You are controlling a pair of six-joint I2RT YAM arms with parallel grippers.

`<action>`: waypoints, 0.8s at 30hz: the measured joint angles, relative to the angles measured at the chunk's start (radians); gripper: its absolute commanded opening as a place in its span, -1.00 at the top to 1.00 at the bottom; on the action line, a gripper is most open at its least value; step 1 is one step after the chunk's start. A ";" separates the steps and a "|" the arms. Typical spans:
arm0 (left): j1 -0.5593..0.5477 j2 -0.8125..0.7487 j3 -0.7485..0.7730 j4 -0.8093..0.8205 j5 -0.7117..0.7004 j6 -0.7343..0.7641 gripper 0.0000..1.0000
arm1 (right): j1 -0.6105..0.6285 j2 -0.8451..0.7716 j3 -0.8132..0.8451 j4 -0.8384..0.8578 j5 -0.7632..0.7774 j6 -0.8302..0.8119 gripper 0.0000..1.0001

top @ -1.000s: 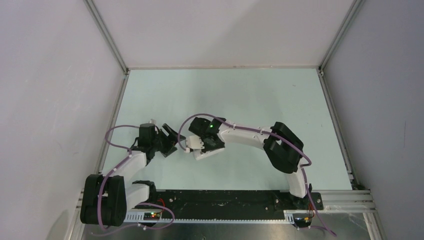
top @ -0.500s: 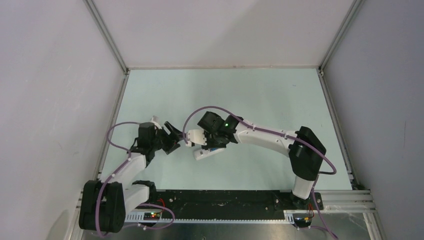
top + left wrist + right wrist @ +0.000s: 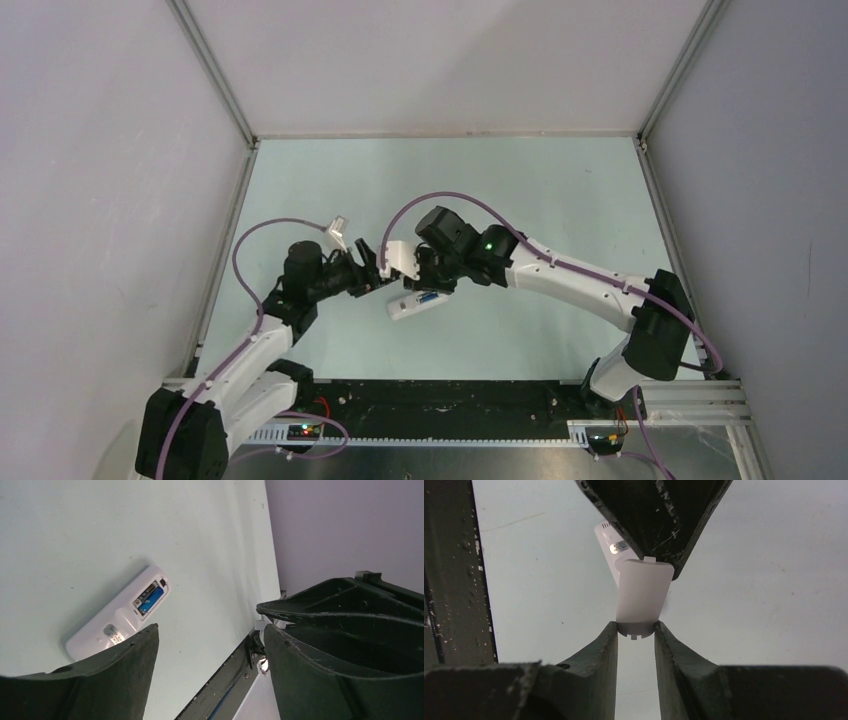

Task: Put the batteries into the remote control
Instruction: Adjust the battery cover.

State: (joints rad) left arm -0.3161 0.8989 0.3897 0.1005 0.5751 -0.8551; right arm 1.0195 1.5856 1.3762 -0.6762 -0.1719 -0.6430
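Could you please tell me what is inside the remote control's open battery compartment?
A bright blue battery lies in the remote control. The slot beside it is too dark and small to tell whether a second battery sits there.

We find the remote point(image 3: 412, 306) lying flat on the table point(image 3: 540, 190), near its middle and a little toward the near edge, back side up. One battery point(image 3: 151, 600) lies in the compartment point(image 3: 141, 595) at the remote's right end. Above the remote, the cover point(image 3: 644, 592) sits with one end caught in the right gripper point(image 3: 635, 630). The left gripper point(image 3: 368, 268) hangs just left of the cover, with the remote to its right and nearer the bases.
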 measured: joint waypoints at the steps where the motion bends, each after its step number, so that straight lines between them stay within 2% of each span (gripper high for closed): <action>1: -0.003 -0.005 0.000 0.005 0.006 0.000 -0.64 | -0.002 -0.004 0.000 0.003 -0.007 0.003 0.75; 5: -0.009 -0.020 0.000 0.023 0.015 -0.002 -0.72 | -0.013 -0.011 0.000 0.011 -0.037 0.016 0.75; 11: -0.009 -0.023 0.000 0.034 0.000 -0.020 -0.71 | -0.023 -0.013 -0.001 0.016 -0.062 0.023 0.75; 20: -0.009 0.000 0.000 0.048 -0.057 -0.093 -0.52 | -0.025 -0.013 -0.004 0.011 -0.063 0.023 0.76; 24: -0.010 0.004 0.000 0.048 -0.059 -0.116 -0.50 | -0.024 -0.007 -0.005 0.008 -0.063 0.022 0.76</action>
State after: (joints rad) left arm -0.3256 0.9028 0.3897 0.1486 0.5159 -0.9714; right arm 0.9951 1.5787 1.3716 -0.6678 -0.2352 -0.6209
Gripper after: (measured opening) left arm 0.754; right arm 0.326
